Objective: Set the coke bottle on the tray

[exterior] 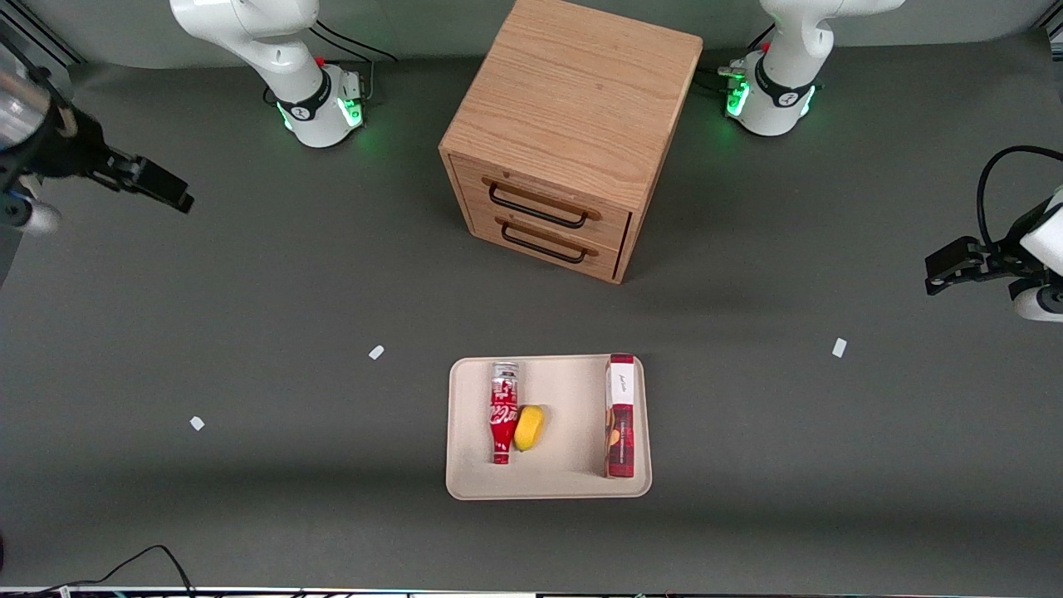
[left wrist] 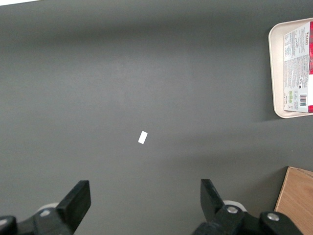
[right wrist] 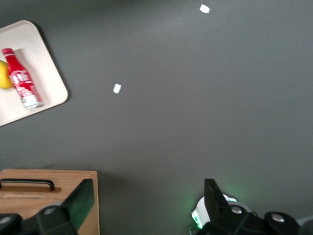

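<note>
1. Three items lie on the tray [exterior: 465, 465] in the front view: the coke bottle [exterior: 502, 413] on its side with its silver base pointing toward the wooden drawer cabinet [exterior: 565, 133], a yellow fruit [exterior: 529, 428] touching the bottle's upper part, and a red-and-white box [exterior: 620, 415] along the tray's edge toward the parked arm's end. The tray sits nearer the camera than the cabinet, whose two drawers carry dark handles. The gripper [exterior: 154, 184] hangs above bare table at the working arm's end, well apart from the tray and holding nothing; whether its fingers are parted cannot be told from here. Small white markers [exterior: 376, 352] dot the grey table [exterior: 249, 291].

2. From the left wrist camera, one end of the tray [left wrist: 275, 73] shows with the box [left wrist: 297, 73] lying in it, a white marker [left wrist: 143, 137] alone on the table, and a corner of the cabinet [left wrist: 296, 200].

3. From the right wrist camera, the gripper [right wrist: 146, 200] has its two fingers [right wrist: 80, 198] spread wide and empty above the table. The coke bottle [right wrist: 22, 78] rests flat inside the tray [right wrist: 51, 83], the fruit [right wrist: 5, 76] against it, with the cabinet [right wrist: 49, 196] near the gripper.
</note>
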Controlling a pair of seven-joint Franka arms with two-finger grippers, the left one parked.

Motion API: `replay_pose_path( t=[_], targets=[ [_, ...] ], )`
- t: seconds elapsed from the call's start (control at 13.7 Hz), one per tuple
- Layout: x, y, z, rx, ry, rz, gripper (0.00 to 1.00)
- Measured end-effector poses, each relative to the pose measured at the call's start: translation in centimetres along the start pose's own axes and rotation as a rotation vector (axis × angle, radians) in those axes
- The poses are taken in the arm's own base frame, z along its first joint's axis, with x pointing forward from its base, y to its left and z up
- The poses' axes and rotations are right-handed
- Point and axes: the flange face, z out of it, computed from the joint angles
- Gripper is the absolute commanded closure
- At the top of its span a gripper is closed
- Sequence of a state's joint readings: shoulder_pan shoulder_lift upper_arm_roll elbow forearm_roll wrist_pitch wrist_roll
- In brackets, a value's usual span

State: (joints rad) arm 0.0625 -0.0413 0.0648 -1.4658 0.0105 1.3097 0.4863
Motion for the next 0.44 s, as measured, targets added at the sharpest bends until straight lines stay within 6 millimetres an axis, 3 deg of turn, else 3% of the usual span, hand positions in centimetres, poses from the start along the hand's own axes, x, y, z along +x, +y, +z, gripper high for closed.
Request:
replay_pose_path(
  t=[0.22,0.44],
  targets=[
    [-2.2,1.6,2.6,-0.002,-0.004,0.008,0.0],
    [-2.5,1.7,2.9,0.002,0.006,0.007,0.0]
  ],
)
